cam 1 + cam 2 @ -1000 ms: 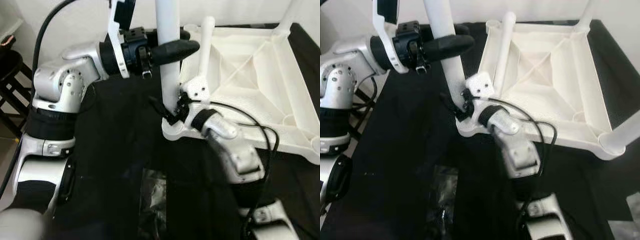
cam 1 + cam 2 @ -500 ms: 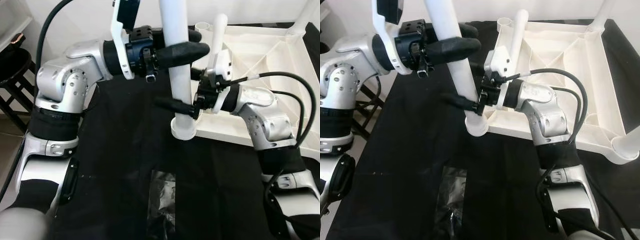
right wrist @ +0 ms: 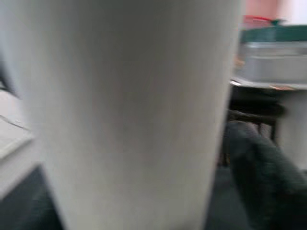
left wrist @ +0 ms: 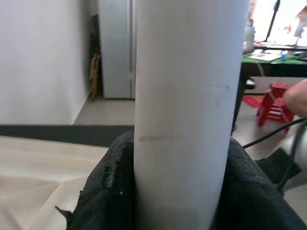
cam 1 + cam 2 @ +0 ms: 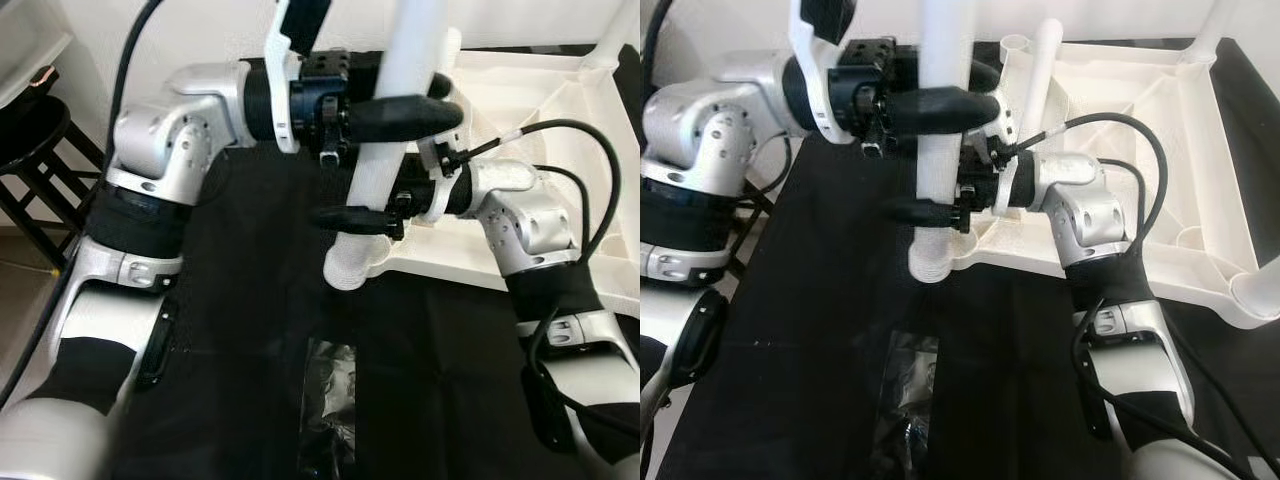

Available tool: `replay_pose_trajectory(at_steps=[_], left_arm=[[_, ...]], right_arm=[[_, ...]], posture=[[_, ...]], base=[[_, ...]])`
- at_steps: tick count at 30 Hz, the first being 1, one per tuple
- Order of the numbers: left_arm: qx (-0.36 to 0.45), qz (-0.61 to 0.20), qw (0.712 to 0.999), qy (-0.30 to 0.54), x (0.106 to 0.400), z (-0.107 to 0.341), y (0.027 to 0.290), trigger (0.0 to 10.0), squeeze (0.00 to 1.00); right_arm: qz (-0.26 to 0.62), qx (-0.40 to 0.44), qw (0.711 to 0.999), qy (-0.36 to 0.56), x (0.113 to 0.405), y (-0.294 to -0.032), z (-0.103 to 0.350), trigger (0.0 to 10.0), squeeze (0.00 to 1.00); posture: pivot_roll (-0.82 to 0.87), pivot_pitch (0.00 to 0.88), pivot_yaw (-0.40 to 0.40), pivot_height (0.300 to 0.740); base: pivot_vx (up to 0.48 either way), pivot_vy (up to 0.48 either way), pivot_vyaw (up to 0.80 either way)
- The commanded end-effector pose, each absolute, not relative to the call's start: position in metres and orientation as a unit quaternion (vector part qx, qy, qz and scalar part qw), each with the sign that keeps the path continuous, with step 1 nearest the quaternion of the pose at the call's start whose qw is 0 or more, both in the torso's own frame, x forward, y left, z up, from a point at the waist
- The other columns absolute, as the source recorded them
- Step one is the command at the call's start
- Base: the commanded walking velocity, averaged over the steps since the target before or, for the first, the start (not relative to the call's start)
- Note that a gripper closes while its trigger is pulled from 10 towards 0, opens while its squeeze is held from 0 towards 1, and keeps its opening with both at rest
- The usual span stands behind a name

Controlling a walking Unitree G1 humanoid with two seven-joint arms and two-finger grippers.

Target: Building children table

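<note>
A black cloth [image 5: 230, 300] covers the surface in front of the robot, and on its far right part lies the white children's table top [image 5: 1120, 110], upside down with its ribbed underside up. A white leg stands at its far right corner [image 5: 1205, 35], another at its near right corner [image 5: 1258, 290], and a slimmer white tube [image 5: 1040, 65] rises by its far left corner. A dark stool [image 5: 30, 150] stands off the cloth's left edge.

The white table leg [image 5: 385, 160] in hand is a thick tube, tilted slightly, its flared lower end [image 5: 345, 268] sitting just at the near left corner of the table top, seemingly over the cloth; whether it is seated in a socket cannot be told.

The left claw [image 5: 420, 108] reaches in from the left and is clamped on the table leg well up its length; one black finger [image 5: 400, 118] crosses the front of the tube, and the left wrist view shows the tube [image 4: 189, 110] pressed between both black pads [image 4: 108, 191].

The right claw [image 5: 352, 222] comes from the right, over the table top's near edge, and is open around the same leg lower down, close above the flared end, with one finger [image 5: 345, 215] lying across the front. In the blurred right wrist view the tube [image 3: 129, 110] sits right against the camera.

A crumpled clear plastic bag [image 5: 328, 400] lies on the cloth near its front edge
</note>
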State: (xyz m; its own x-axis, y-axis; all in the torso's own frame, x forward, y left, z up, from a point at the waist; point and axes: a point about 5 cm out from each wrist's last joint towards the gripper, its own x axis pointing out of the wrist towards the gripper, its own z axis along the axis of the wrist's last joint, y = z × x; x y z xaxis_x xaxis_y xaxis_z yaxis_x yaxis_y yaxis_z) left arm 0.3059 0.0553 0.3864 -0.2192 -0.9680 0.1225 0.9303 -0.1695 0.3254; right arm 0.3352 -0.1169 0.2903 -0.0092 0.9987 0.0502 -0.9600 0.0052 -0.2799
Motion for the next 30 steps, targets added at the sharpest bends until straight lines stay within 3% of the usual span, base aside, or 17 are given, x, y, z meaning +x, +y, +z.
replay_pose_trajectory(at_steps=[1,8,11,18,19,20,21,23,24,26,28,29,30], left_arm=[[0.042,-0.793,0.572,-0.206,0.294,0.4,0.049,0.0,0.0],[0.009,-0.824,0.52,-0.226,0.283,0.405,0.047,0.0,0.0],[0.004,-0.828,0.512,-0.229,0.281,0.406,0.047,0.0,0.0],[-0.014,-0.819,0.526,-0.23,0.275,0.409,0.04,0.0,0.0],[-0.024,-0.816,0.534,-0.221,0.276,0.41,0.039,0.0,0.11],[-0.031,-0.813,0.54,-0.214,0.277,0.41,0.038,0.0,0.11],[-0.042,-0.801,0.559,-0.209,0.282,0.414,0.036,2.9,1.0],[-0.049,-0.793,0.572,-0.206,0.285,0.418,0.034,2.9,1.0],[-0.045,-0.78,0.588,-0.208,0.288,0.422,0.033,10.0,1.0],[-0.044,-0.767,0.604,-0.211,0.291,0.426,0.033,10.0,1.0],[-0.048,-0.733,0.642,-0.221,0.298,0.433,0.037,10.0,1.0],[-0.053,-0.681,0.692,-0.233,0.306,0.438,0.046,10.0,1.0],[-0.053,-0.681,0.692,-0.233,0.306,0.438,0.046,10.0,1.0]], right_arm=[[0.727,-0.053,0.674,-0.121,0.328,-0.111,0.289,0.0,0.0],[0.755,-0.04,0.644,-0.116,0.322,-0.108,0.285,0.0,0.0],[0.758,-0.038,0.641,-0.118,0.321,-0.107,0.285,0.0,0.0],[0.752,-0.036,0.646,-0.122,0.322,-0.11,0.288,0.0,0.0],[0.75,-0.036,0.649,-0.126,0.322,-0.11,0.289,0.0,0.0],[0.748,-0.036,0.651,-0.129,0.322,-0.11,0.29,0.0,0.0],[0.743,-0.036,0.655,-0.133,0.323,-0.11,0.292,0.0,0.0],[0.739,-0.037,0.658,-0.136,0.324,-0.11,0.293,0.0,0.0],[0.731,-0.037,0.666,-0.142,0.326,-0.11,0.294,0.0,0.0],[0.723,-0.037,0.674,-0.146,0.328,-0.11,0.296,0.0,0.0],[0.705,-0.039,0.691,-0.156,0.332,-0.111,0.298,0.0,0.0],[0.679,-0.039,0.714,-0.165,0.338,-0.114,0.301,0.0,0.0],[0.679,-0.039,0.714,-0.165,0.338,-0.114,0.301,0.0,0.0]], posture=[[0.07,0.194,0.105,0.74],[0.05,0.187,0.105,0.74],[0.05,0.186,0.101,0.74],[0.01,0.192,0.08,0.74],[0.01,0.193,0.078,0.74],[0.01,0.191,0.077,0.74],[0.0,0.189,0.076,0.74],[0.0,0.189,0.076,0.74],[0.0,0.185,0.075,0.74],[0.0,0.185,0.075,0.74],[0.0,0.186,0.074,0.74],[0.01,0.186,0.072,0.74],[0.01,0.186,0.072,0.74]], base=[[0.0,0.0,0.0],[0.0,0.0,0.0],[0.0,0.0,0.0],[0.0,0.0,0.0],[0.0,0.0,0.0],[0.0,0.0,0.0],[0.0,0.0,0.0],[0.0,0.0,0.0],[0.0,0.0,0.0],[0.0,0.0,0.0],[0.0,0.0,0.0],[0.0,0.0,0.0],[0.0,0.0,0.0]])
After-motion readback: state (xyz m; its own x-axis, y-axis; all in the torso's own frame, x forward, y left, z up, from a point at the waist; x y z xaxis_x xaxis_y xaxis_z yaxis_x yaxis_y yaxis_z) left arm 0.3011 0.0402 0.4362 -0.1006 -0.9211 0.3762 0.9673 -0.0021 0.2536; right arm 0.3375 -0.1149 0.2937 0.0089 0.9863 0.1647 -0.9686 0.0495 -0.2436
